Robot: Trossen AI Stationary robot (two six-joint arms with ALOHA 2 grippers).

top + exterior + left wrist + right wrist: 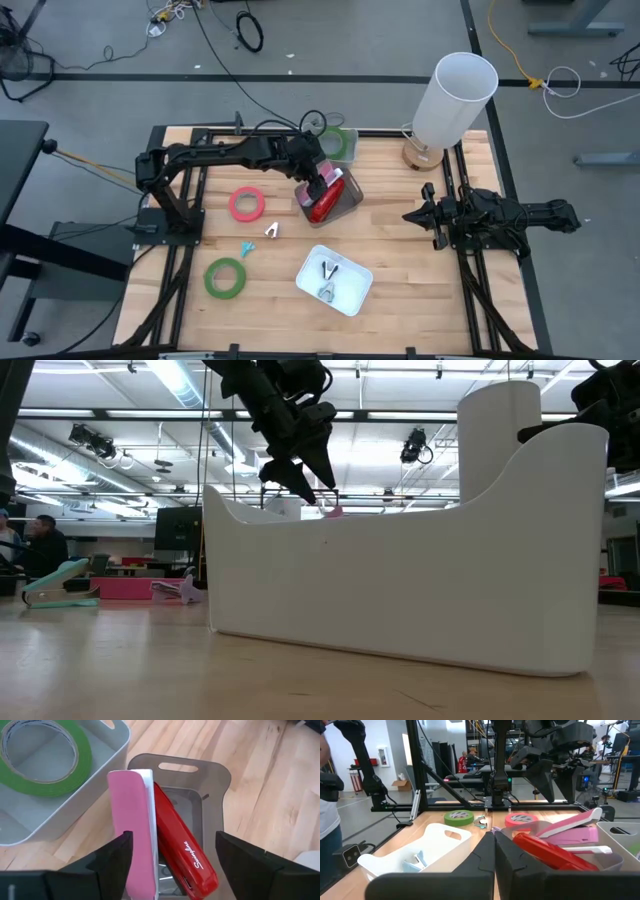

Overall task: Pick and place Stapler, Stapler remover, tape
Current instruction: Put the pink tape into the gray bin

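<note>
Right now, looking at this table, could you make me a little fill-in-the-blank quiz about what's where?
1. The pink stapler and the red stapler lie together in a grey ____.
2. The left gripper hangs over the staplers with its fingers ____.
3. On the bare table lie one red-pink tape roll and one ____ tape roll.

Missing words: bin; open; green

table (420,260): pale wood planks, smooth, light sheen
red stapler (186,851): glossy plastic
pink stapler (132,830): matt plastic, white edge
grey bin (215,785): translucent smooth plastic
white tray (352,292): smooth matt plastic
green tape (75,767): matt
fingers (107,862): matt black plastic
</note>
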